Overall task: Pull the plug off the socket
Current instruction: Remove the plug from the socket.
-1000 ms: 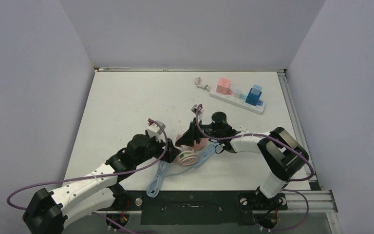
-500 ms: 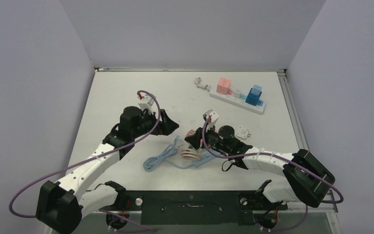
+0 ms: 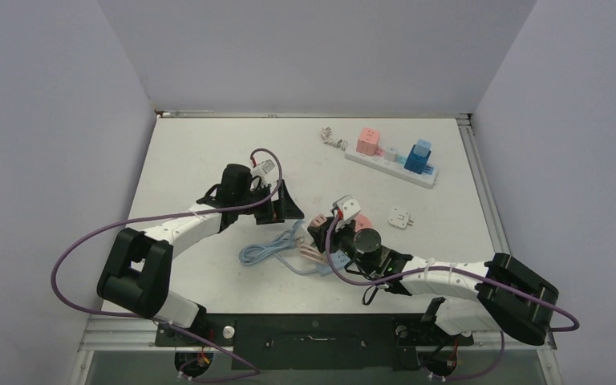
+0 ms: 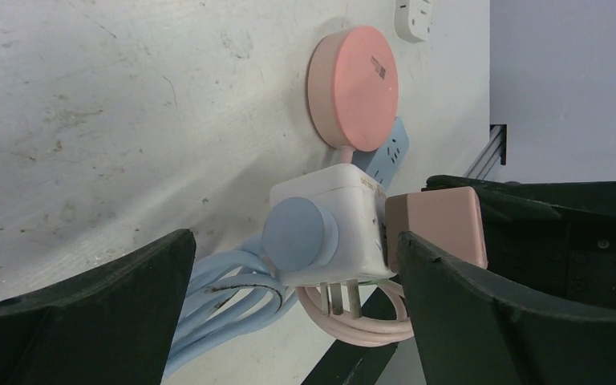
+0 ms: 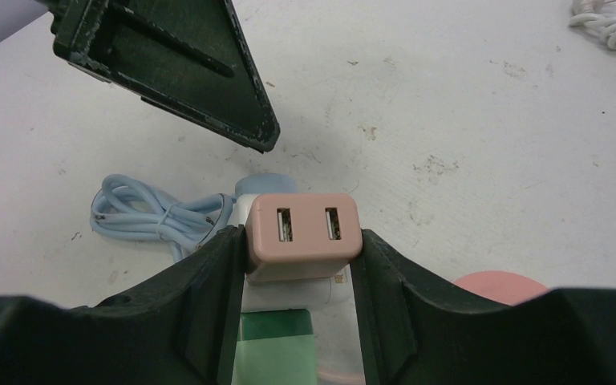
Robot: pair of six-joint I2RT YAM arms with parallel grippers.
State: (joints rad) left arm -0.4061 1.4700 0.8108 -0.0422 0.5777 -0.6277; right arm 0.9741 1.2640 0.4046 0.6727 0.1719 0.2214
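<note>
Since the right gripper (image 3: 321,233) is clenched on the pink plug (image 5: 303,231), which sits pressed against one side of the white cube socket (image 4: 345,216) near the front middle of the table (image 3: 192,160), the pull needs a counter-hold. The left gripper (image 3: 282,207) hangs released just beside the cube, its jaws wide and straddling it in the wrist view. It would do well to close on the cube's bare faces, clear of the round blue plug (image 4: 298,234). It can then brace while the right draws straight back, without twisting.
</note>
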